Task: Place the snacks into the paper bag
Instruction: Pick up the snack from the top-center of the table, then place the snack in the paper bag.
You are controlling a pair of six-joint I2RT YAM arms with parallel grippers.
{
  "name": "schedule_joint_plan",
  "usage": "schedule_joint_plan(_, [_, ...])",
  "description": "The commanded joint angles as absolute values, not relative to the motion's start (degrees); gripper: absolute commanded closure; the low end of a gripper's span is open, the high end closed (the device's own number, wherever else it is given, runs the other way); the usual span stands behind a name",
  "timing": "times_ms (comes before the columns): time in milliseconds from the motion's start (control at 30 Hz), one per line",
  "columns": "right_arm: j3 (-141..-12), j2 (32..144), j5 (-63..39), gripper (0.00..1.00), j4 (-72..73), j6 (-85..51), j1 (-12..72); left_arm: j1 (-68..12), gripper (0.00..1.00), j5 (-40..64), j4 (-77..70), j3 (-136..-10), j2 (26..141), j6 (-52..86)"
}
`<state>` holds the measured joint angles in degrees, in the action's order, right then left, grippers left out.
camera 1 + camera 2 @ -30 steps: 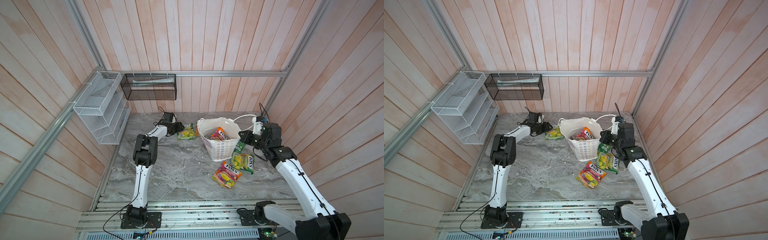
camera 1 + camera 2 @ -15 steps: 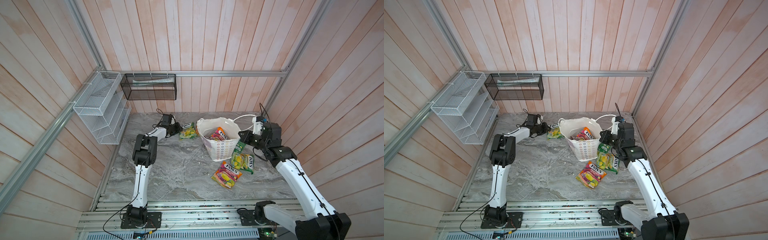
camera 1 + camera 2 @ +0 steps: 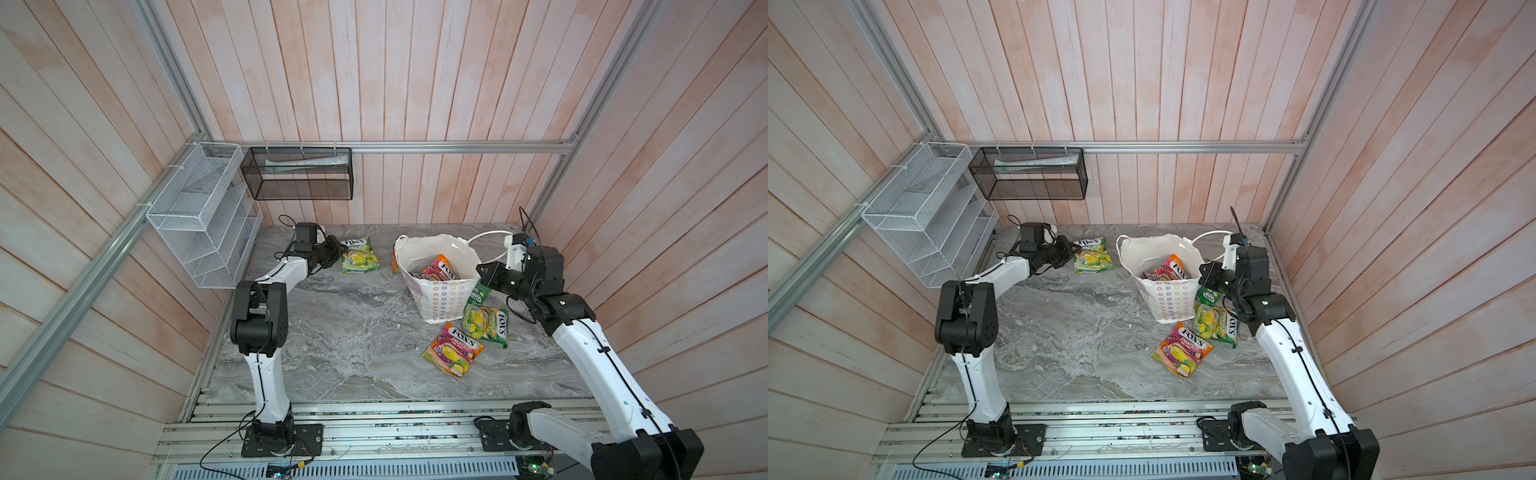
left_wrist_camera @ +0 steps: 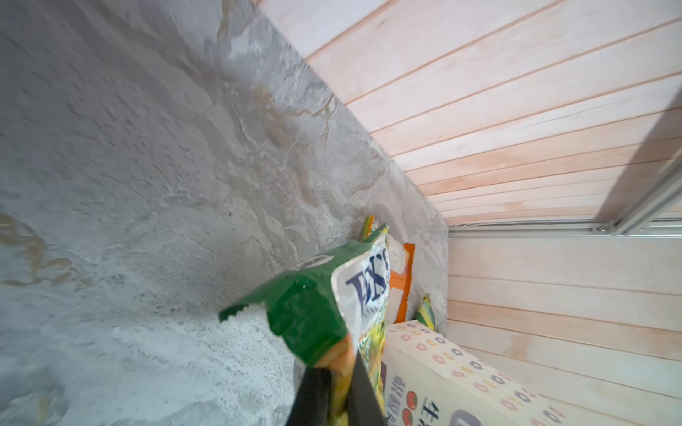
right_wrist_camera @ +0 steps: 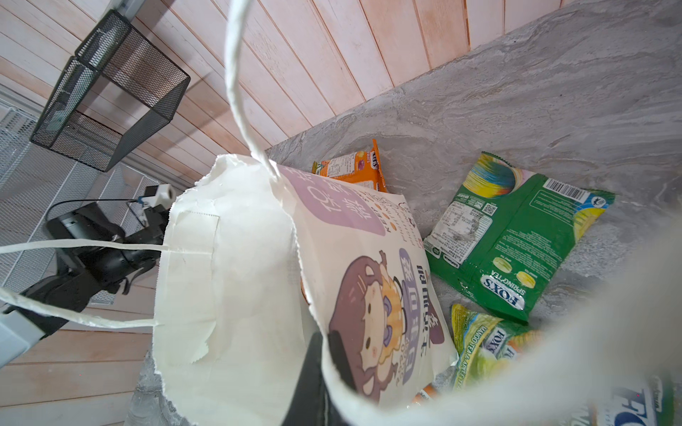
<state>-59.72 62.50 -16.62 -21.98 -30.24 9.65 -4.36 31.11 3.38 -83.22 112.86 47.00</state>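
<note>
Since the earlier frame, the left gripper (image 4: 337, 400) has closed and the lime-green pouch (image 3: 360, 256) has shifted slightly toward the back-left corner of the marble tabletop (image 3: 332, 332). The left gripper's jaws now stand nearly together, pinching one end of that pouch, seen in the left wrist view (image 4: 321, 313) with its serrated edge raised; whether its far end touches the surface cannot be told. In both top views this gripper (image 3: 1073, 249) sits at the rear of the table, left of the paper bag (image 3: 436, 301). The right gripper (image 3: 482, 270) is fully closed on the bag's right-hand rim, one finger (image 5: 310, 380) inside the wall beside the cartoon girl. The bag stands upright and open at mid-rear, a pink-orange pouch (image 3: 441, 268) showing inside it. Just behind the bag lies an orange pouch (image 5: 354, 168). Beside its right wall lies the green spring-tea pouch (image 5: 516, 236), with the mango-tea pouch (image 3: 486, 326) next to it, and the fruits pouch (image 3: 453, 349) lies in front, nearest the robot bases.
</note>
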Motion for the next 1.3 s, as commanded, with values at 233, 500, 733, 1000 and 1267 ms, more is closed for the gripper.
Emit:
schedule_joint_plan(233, [-62.5, 63.1, -18.0, 1.0, -23.2, -30.1, 9.6, -4.2, 1.0, 26.4, 0.0, -79.4, 91.1, 44.2])
schedule_joint_plan(500, [-62.8, 63.5, -18.4, 1.0, -22.8, -30.1, 9.6, -13.0, 1.0, 19.4, -2.7, -83.1, 81.6, 28.6])
schedule_joint_plan(733, [-62.9, 63.3, -18.9, 1.0, -23.0, -30.2, 9.7, -23.7, 1.0, 17.3, -12.7, -82.8, 78.8, 13.8])
schedule_joint_plan(1000, [-63.0, 62.5, -18.8, 1.0, -23.8, -30.1, 9.7, -36.3, 1.0, 17.4, -13.7, -83.7, 81.7, -5.6])
schedule_joint_plan(1267, [-62.8, 62.1, -18.6, 1.0, -23.9, -29.9, 9.7, -39.1, 1.0, 17.6, -10.1, -83.3, 86.2, -11.8])
